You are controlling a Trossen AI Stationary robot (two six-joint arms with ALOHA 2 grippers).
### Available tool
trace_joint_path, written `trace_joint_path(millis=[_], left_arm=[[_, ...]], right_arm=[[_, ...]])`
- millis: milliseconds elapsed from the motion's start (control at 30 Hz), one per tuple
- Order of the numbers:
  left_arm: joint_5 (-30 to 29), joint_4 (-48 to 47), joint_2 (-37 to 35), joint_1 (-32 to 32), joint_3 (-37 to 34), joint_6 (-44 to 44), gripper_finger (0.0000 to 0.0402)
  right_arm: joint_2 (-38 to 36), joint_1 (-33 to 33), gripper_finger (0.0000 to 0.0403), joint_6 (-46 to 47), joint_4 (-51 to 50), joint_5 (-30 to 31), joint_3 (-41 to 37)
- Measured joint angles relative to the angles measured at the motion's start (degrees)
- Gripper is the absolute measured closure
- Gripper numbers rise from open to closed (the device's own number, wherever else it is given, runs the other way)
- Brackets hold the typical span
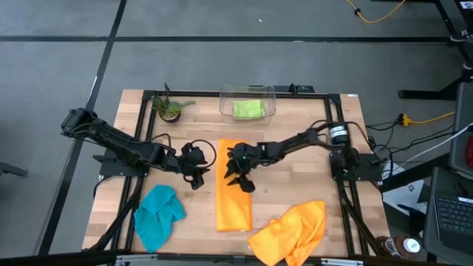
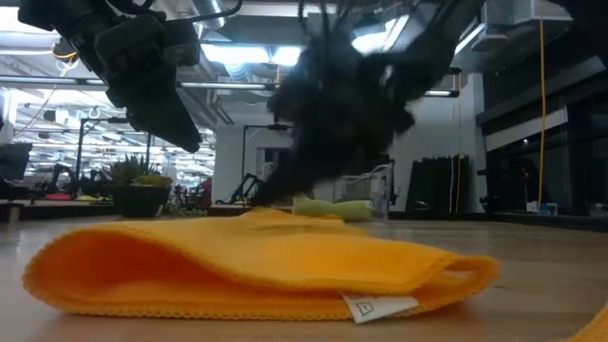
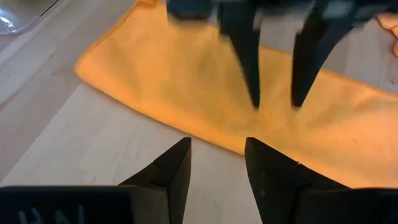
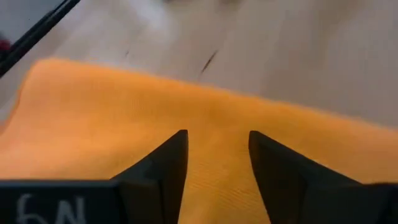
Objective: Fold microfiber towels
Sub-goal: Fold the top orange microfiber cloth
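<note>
Right now the folded orange towel (image 1: 233,193) lies as a long strip mid-table, with the right gripper (image 1: 238,171) over its far half and the left gripper (image 1: 194,174) just beside its edge. Both sets of jaws stand parted and hold nothing. Likely risks: a finger closing on the top layer alone would peel the fold apart, and a low pass could drag the strip askew. The teal towel (image 1: 157,214) and crumpled orange towel (image 1: 292,233) wait near the front; the green towel (image 1: 248,108) sits in the bin (image 1: 270,95).
</note>
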Motion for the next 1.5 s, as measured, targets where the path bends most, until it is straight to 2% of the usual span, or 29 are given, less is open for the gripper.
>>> trace_joint_path(millis=[200, 367, 467, 633, 833, 900, 1167, 1367, 1500], left_arm=[[0.0, 0.8, 0.0, -1.7, 0.0, -0.1, 0.0258], [2.7, 2.5, 0.0, -4.1, 0.0, -1.1, 0.0258], [4.6, 5.5, 0.6, -6.2, 0.0, -1.1, 0.0258], [4.7, 16.9, 3.8, -10.4, 0.0, -1.0, 0.0258], [4.7, 29.9, 11.5, -14.7, 0.1, 3.2, 0.0258], [4.7, 31.6, 15.1, -15.8, 1.5, 3.5, 0.0258], [8.1, 31.3, 26.9, -19.2, 13.1, 11.6, 0.0257], [9.0, 16.8, 30.9, -20.2, 20.3, 12.1, 0.0236], [9.8, 14.9, 32.6, -20.8, 22.1, 12.0, 0.0219]], right_arm=[[-7.6, 3.5, 0.023, 7.6, -15.0, 12.6, 0.1], [-10.2, 9.4, 0.023, 10.8, -20.4, 19.9, 0.2], [-10.3, 13.1, 0.023, 12.8, -20.4, 20.9, 0.2], [-10.4, 18.5, 0.023, 14.6, -19.7, 23.0, 0.3], [-10.3, 23.2, 0.023, 18.4, -19.4, 25.1, 0.3], [-10.2, 24.5, 0.023, 19.1, -19.3, 25.1, 0.3], [-10.2, 28.0, 0.023, 19.1, -17.8, 25.1, 0.4], [-10.2, 29.8, 0.0216, 20.0, -16.6, 25.3, 0.4], [-9.9, 30.9, 0.0182, 21.3, -16.6, 25.6, 0.4]])
